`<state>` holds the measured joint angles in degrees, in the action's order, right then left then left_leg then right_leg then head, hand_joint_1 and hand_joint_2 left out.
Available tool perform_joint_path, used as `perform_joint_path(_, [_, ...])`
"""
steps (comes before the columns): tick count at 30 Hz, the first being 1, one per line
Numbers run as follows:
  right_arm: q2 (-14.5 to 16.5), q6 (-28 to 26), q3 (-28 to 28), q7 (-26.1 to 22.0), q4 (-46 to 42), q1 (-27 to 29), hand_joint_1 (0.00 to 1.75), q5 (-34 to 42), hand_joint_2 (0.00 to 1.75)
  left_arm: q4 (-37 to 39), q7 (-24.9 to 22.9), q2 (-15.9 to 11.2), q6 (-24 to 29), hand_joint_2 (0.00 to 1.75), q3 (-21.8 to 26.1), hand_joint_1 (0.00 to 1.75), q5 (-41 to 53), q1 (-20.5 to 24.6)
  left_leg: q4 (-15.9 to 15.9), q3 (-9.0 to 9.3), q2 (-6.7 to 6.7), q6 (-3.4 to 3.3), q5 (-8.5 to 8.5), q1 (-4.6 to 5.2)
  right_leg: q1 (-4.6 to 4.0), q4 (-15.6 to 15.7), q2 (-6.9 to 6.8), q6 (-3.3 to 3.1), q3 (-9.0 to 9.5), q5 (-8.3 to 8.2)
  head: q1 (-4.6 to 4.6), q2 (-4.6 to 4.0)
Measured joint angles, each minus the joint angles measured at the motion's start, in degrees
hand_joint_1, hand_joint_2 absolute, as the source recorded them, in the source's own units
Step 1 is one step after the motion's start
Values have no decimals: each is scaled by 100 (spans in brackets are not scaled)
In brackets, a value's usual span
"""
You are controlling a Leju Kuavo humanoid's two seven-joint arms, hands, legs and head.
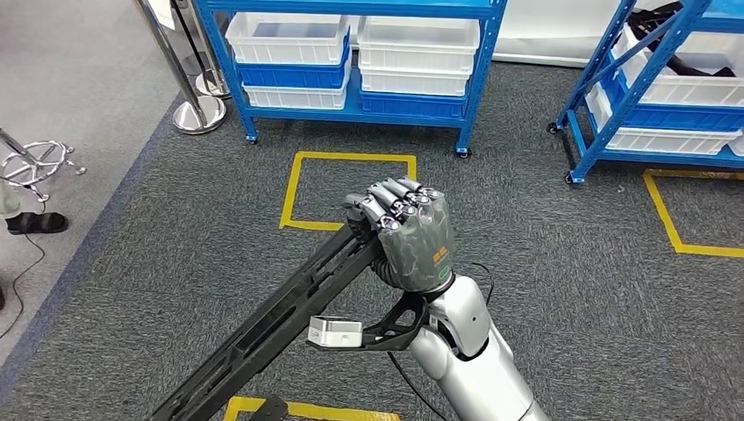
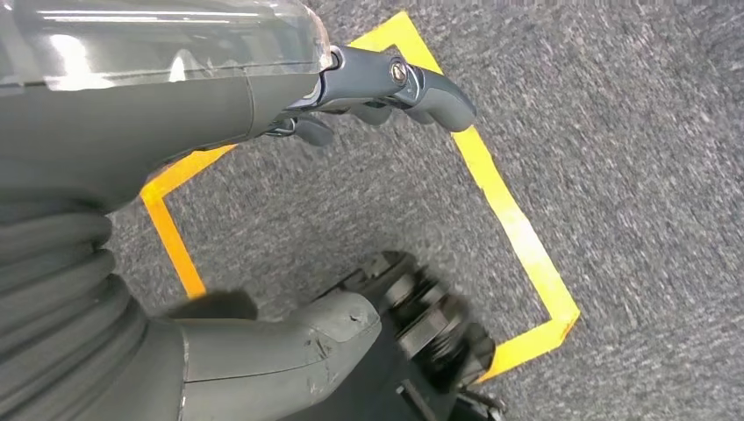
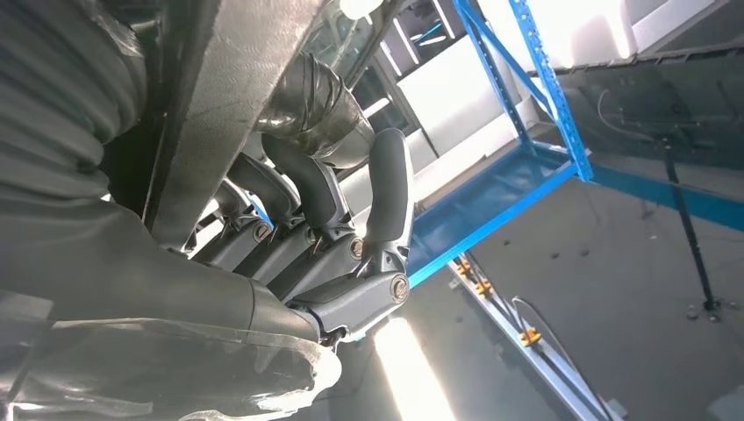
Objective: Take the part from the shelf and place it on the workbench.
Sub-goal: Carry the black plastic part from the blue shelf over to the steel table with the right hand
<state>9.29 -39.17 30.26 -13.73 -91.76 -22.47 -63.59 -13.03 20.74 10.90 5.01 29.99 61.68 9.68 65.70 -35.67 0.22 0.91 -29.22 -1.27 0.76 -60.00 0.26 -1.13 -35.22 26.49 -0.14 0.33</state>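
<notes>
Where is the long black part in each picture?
Head view: the long black part slants from the bottom edge up into the right hand.
Left wrist view: cannot tell.
Right wrist view: a dark bar under the curled fingers.
Shared landmark: the blue shelf.

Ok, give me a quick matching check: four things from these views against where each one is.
Things:
1. part
2. right hand
3. white bins
4. yellow square

Places:
A. on the blue shelf
B. taped on the carpet before the shelf
C. wrapped round the part's upper end
D. slanting down toward the picture's lower left

Pairs: 1-D, 2-C, 3-A, 4-B
</notes>
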Motion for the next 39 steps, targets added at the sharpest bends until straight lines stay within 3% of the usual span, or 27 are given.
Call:
perform_joint_path(2, [-21,21,14,14,-6,-7,175,104,175,0,10,-11,1,175,0,0,0,-1,-538,245,-65,-38,157,15,-10,-23,32,60,-29,-9,1,0])
perform_joint_path(5, [-42,30,49,28,-21,-11,175,256,175,0,21,-18,-2,175,-1,0,9,-32,-643,261,-60,-116,183,36,-10,4,87,173,-60,-60,0,0])
perform_joint_path(7, [-63,29,61,29,-40,-13,175,290,175,0,24,-19,-6,175,-8,0,19,-32,-692,267,4,-195,234,20,-4,-127,73,224,-122,45,2,0])
perform_joint_path(10, [-95,28,71,29,-62,-10,175,295,175,0,28,-21,-10,175,-27,0,26,-31,-719,249,114,-267,269,26,1,-1048,18,268,-535,558,3,0])
perform_joint_path(11, [-109,28,74,29,-63,-4,175,295,175,0,28,-24,-12,175,-32,0,28,-37,-718,241,155,-275,271,36,2,-1362,14,276,-677,672,3,0])
perform_joint_path(12, [-125,28,76,29,-63,4,175,296,175,0,28,-26,-14,175,-35,0,31,-43,-716,236,199,-279,272,44,2,-1510,7,276,-737,683,3,0])
perform_joint_path(13, [-140,28,79,29,-63,11,175,296,175,0,29,-27,-17,175,-39,0,37,-46,-713,234,241,-281,272,50,0,-1441,-8,267,-687,588,3,0])
perform_joint_path(14, [-154,28,82,29,-64,15,175,296,175,0,30,-27,-20,175,-44,0,45,-45,-710,238,282,-279,270,55,-4,-1162,-50,249,-528,414,3,0])
perform_joint_path(16, [-170,30,90,29,-75,12,175,296,175,0,33,-27,-26,175,-57,0,62,-43,-697,248,357,-257,256,77,-54,-379,-290,186,-115,116,3,0])
perform_joint_path(18, [-175,32,102,29,-99,3,175,297,175,0,37,-29,-33,175,-71,0,69,-46,-692,253,448,-212,247,105,-109,22,-443,124,62,34,2,0])
perform_joint_path(20, [-184,34,109,30,-116,5,175,296,175,0,51,-31,-43,175,-82,0,73,-48,-702,266,557,-154,242,116,-116,58,-336,67,42,12,0,0])
perform_joint_path(21, [-189,34,109,34,-124,11,175,286,175,0,67,-30,-52,175,-88,0,79,-44,-682,267,545,-118,210,108,-106,76,-274,36,39,-8,1,0])
perform_joint_path(23, [-198,39,109,56,-147,27,175,252,175,0,105,-18,-73,175,-106,0,106,-35,-384,157,340,-60,-30,88,-73,112,-155,-28,40,-53,-2,0])
perform_joint_path(25, [-202,44,109,81,-168,58,175,206,175,0,114,0,-89,175,-128,0,127,-37,316,-137,103,-32,-420,73,-62,114,-29,-58,25,-74,-3,0])
perform_joint_path(26, [-206,46,109,88,-173,81,175,186,175,0,109,8,-94,175,-135,0,129,-42,663,-287,59,-27,-553,72,-65,108,39,-64,17,-78,-3,0])
perform_joint_path(27, [-212,49,109,93,-176,105,175,172,175,0,106,14,-98,175,-138,0,129,-45,858,-371,40,-27,-582,71,-68,100,114,-65,11,-81,-3,0])
perform_joint_path(28, [-221,52,109,96,-181,127,175,163,175,0,104,21,-101,175,-139,0,128,-45,840,-358,28,-36,-496,71,-70,88,192,-65,8,-82,-2,0])
perform_joint_path(29, [-227,56,109,97,-192,144,175,158,175,0,107,27,-103,175,-140,0,128,-41,592,-237,0,-53,-311,71,-71,75,271,-63,7,-83,-2,0])
perform_joint_path(31, [-234,63,109,97,-225,157,175,153,175,0,116,35,-107,175,-142,0,125,-33,-175,119,-212,-109,59,66,-75,47,413,-47,-3,-87,-1,0])
perform_joint_path(33, [-240,74,109,102,-251,159,175,151,175,0,128,46,-110,175,-143,0,122,-28,-623,321,-407,-152,167,70,-59,30,534,5,-49,-110,0,0])
perform_joint_path(35, [-250,86,109,107,-272,176,175,148,175,-1,135,64,-114,175,-146,0,120,-24,-710,358,-369,-188,169,78,-34,52,650,86,-93,-156,-1,0])
perform_joint_path(37, [-266,89,108,109,-299,189,175,145,175,-2,137,87,-116,175,-151,0,120,-12,-796,390,-238,-255,231,59,-44,-9,508,144,-135,-110,1,0])
perform_joint_path(39, [-279,87,107,111,-320,186,175,145,175,-2,139,107,-116,175,-159,0,120,-2,-864,415,-91,-313,272,48,-52,-461,188,181,-347,174,5,0])
